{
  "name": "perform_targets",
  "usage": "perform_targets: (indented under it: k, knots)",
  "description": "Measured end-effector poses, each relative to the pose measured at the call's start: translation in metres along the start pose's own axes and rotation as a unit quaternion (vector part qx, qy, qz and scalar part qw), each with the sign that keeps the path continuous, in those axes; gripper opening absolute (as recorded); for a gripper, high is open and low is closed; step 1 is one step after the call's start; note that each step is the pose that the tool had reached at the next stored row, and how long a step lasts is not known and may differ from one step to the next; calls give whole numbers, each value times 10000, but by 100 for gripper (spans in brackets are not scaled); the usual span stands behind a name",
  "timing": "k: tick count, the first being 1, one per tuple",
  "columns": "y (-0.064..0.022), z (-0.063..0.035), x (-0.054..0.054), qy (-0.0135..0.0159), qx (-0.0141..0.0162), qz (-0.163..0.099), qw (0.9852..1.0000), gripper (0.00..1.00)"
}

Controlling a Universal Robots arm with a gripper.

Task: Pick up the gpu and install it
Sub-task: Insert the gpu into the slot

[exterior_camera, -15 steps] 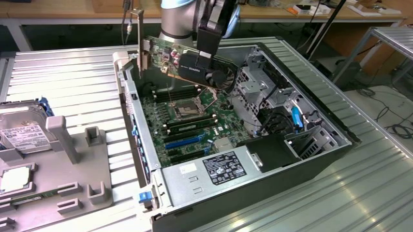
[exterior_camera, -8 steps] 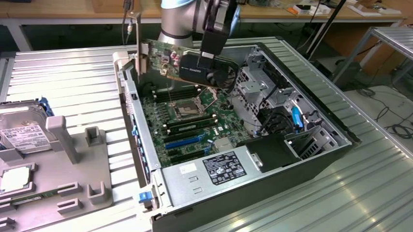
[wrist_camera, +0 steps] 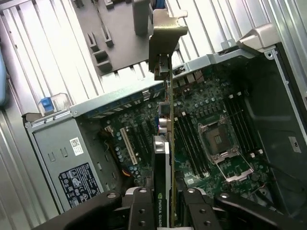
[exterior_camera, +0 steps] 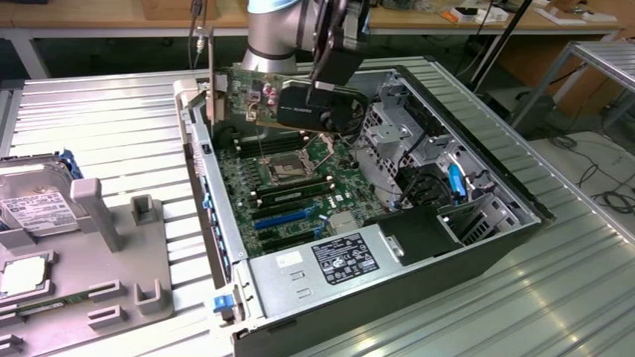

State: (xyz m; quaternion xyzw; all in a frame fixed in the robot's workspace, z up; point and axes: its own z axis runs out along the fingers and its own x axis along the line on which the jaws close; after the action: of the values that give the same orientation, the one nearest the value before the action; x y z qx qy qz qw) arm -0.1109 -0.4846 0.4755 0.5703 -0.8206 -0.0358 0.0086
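The gpu (exterior_camera: 260,95) is a green circuit card with a black cooler and a silver bracket at one end. It hangs on edge above the open computer case (exterior_camera: 476,160), over the motherboard (exterior_camera: 297,186) near the case's far end. My gripper (exterior_camera: 328,88) is shut on the card's black cooler from above. In the wrist view the gpu (wrist_camera: 165,153) runs edge-on away from my gripper (wrist_camera: 165,213), with one finger (wrist_camera: 139,211) on each side of it. The bracket points at the case's rear wall, above the expansion slots (wrist_camera: 128,143).
A grey power supply (exterior_camera: 328,260) fills the near end of the case. A drive cage (exterior_camera: 397,134) stands on the exterior view's right. Outside the case, on the exterior view's left, a grey fixture (exterior_camera: 109,245) holds a hard drive (exterior_camera: 35,201). All stands on a ribbed metal table (exterior_camera: 119,126).
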Motion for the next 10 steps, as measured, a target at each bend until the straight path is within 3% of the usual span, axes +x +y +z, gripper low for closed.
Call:
perform_targets:
  k: [7,10]
  knots:
    - [-16,-1,-6,35,-14,-505,9987,27]
    - [-25,-2,-9,54,-21,-787,9969,27]
